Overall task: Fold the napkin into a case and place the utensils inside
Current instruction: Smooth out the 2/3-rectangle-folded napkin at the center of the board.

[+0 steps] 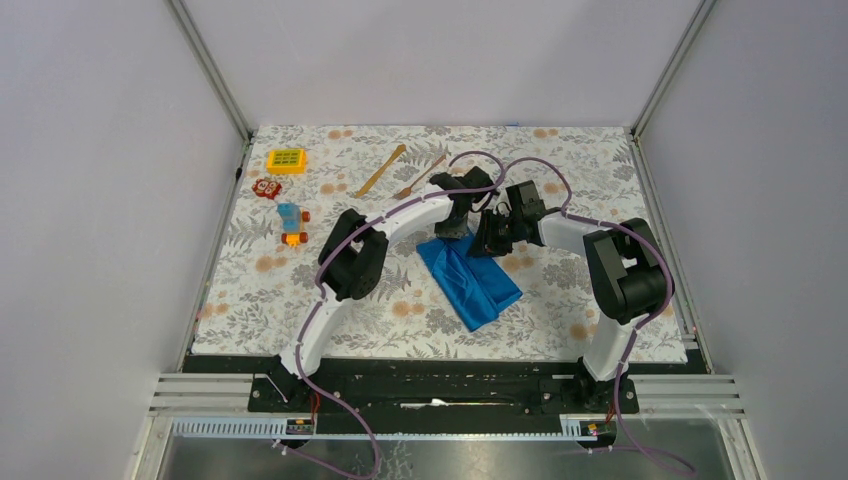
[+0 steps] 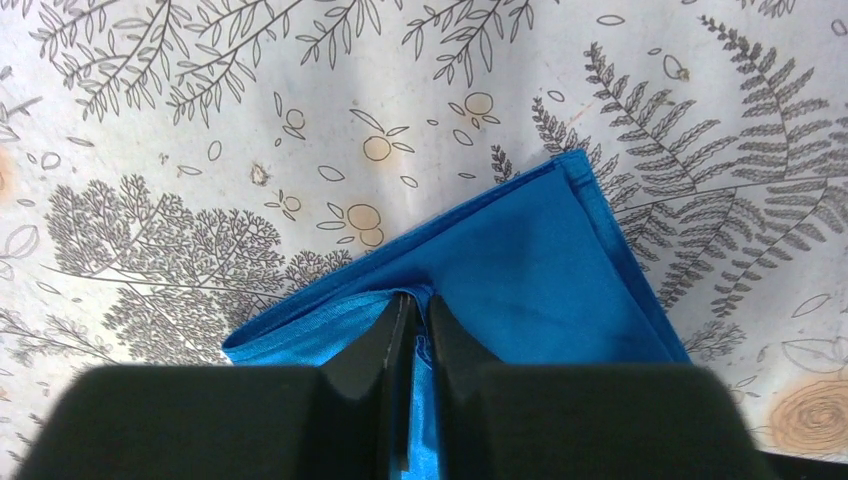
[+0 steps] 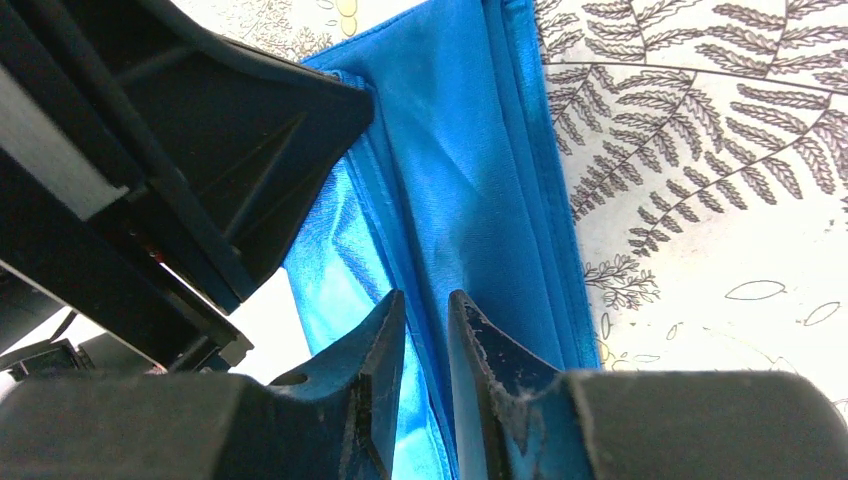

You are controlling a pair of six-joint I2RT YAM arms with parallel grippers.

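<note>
The royal-blue napkin [image 1: 470,278] lies folded and rumpled on the patterned table, running diagonally between the arms. My left gripper [image 1: 453,228] is at its far corner, shut on a fold of the napkin [image 2: 500,270], with cloth pinched between the fingers. My right gripper [image 1: 488,243] is right beside it, its jaws nearly closed on a layer of the napkin [image 3: 470,180]. The wooden fork [image 1: 420,176] and the flat wooden knife [image 1: 381,170] lie side by side at the back of the table, apart from the cloth.
A yellow toy block [image 1: 286,160], a small red toy [image 1: 266,187] and a blue-orange toy [image 1: 291,224] sit at the back left. The left gripper's black body [image 3: 150,150] fills the left of the right wrist view. Walls enclose the table.
</note>
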